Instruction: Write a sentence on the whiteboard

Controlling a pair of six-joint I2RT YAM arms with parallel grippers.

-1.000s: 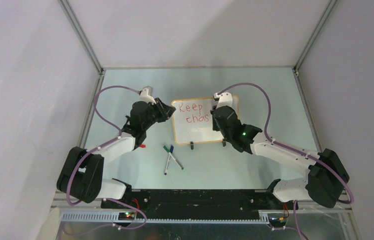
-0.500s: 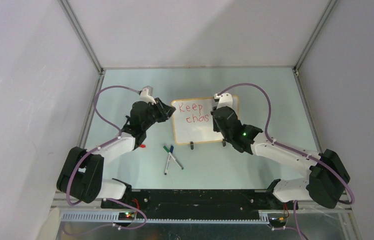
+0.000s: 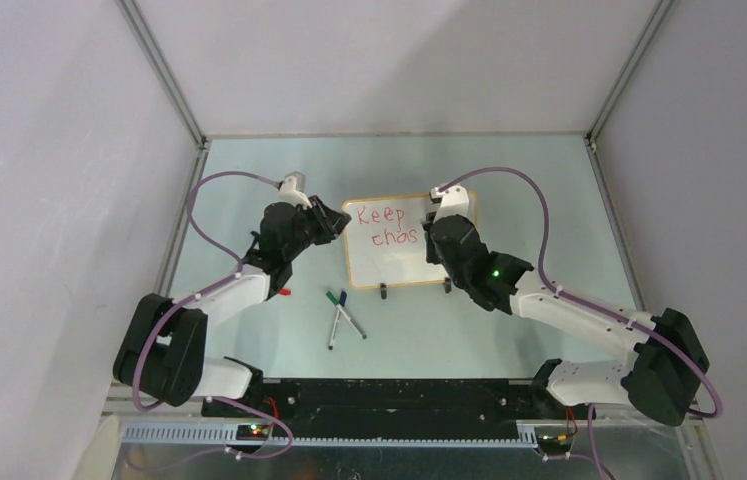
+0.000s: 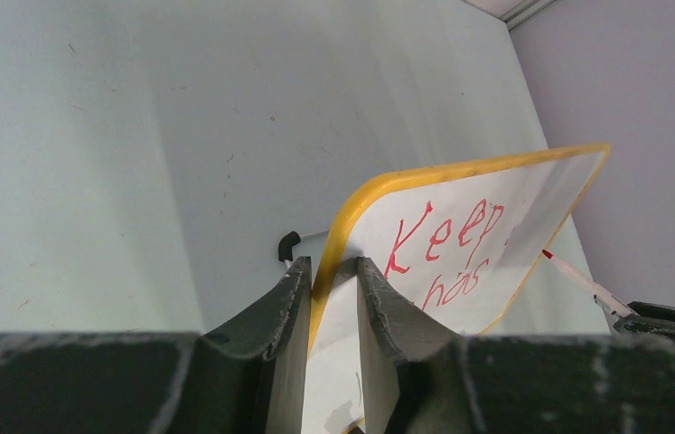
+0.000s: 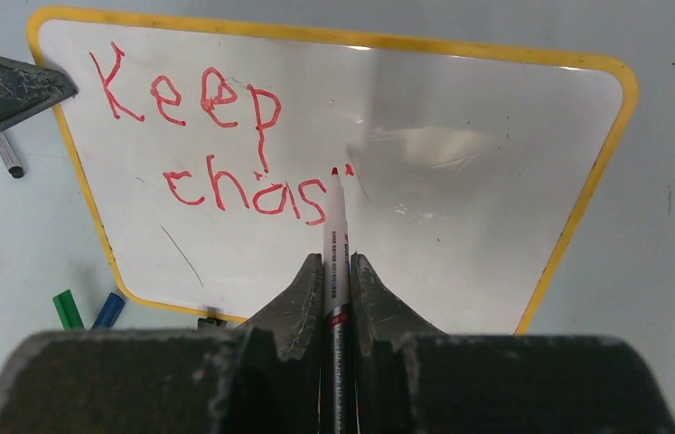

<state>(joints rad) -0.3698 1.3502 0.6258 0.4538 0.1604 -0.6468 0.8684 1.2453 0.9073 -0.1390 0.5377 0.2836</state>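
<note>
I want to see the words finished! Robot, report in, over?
Left tool clamps left edge of whiteboard. Right tool shut on red marker, tip just past "chas". Sentence reads "Keep chas". Spare markers lie off the board.

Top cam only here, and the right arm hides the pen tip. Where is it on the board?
Observer: Right wrist view: the red marker has its tip just past the "s" of "chas", where the sentence ends so far, beside a small red dot.
Operator: Grip OK?
Observer: Right jaws are shut on the barrel, and the marker points straight out between them.
Operator: What's the left arm doing?
Observer: Left wrist view: left jaws clamp the whiteboard by its yellow frame edge, one jaw on each face.
</note>
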